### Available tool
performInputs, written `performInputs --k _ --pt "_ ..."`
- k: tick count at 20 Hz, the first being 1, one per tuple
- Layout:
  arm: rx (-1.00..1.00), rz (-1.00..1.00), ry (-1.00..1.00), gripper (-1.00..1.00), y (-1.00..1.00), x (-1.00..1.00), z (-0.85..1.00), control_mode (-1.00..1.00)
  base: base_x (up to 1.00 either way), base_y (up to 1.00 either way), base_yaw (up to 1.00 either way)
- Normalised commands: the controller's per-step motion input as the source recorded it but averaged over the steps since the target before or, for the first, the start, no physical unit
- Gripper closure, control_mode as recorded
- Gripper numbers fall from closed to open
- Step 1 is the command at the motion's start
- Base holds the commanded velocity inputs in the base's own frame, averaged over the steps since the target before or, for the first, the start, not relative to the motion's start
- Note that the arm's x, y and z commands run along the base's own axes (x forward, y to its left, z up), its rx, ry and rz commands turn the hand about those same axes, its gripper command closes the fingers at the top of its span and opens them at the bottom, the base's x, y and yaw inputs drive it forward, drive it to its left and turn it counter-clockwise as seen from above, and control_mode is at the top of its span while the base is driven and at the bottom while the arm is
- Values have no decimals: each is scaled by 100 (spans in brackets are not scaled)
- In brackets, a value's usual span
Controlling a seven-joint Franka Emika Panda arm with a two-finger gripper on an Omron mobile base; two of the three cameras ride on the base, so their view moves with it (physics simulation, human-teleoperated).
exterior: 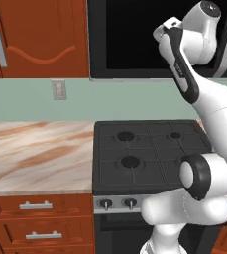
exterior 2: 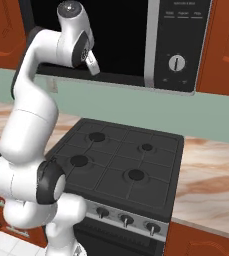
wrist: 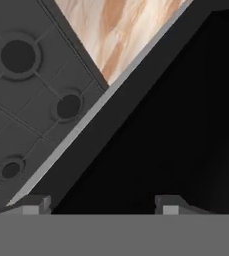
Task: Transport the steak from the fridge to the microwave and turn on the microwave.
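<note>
The microwave hangs above the stove, a wide black box with a dark front and a grey control panel with a round dial on its right. My gripper is raised in front of its lower left part, close to the dark face. In the hand view the gripper looks along the microwave's bottom edge, its two fingertips wide apart with nothing between them, so it is open. The steak and the fridge are out of view.
Below the arm lies a black stove with several burners and front knobs. Marble counters flank it on both sides. Red-brown cabinets and drawers surround it, and a wall outlet sits on the green backsplash.
</note>
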Motion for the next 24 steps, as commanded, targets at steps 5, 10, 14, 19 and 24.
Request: performInputs --k 5,10,14,19,24 --pt "7 25 -8 -100 -5 52 0 -100 0 0 0" --pt "1 20 -34 -100 -1 7 -6 -100 0 0 0" --pt "-7 12 -59 -100 4 -1 -29 -100 0 0 0" --pt "-8 7 -53 -100 1 -6 -28 -100 0 0 0" --pt "3 0 -20 -100 -6 -68 1 -100 0 0 0"
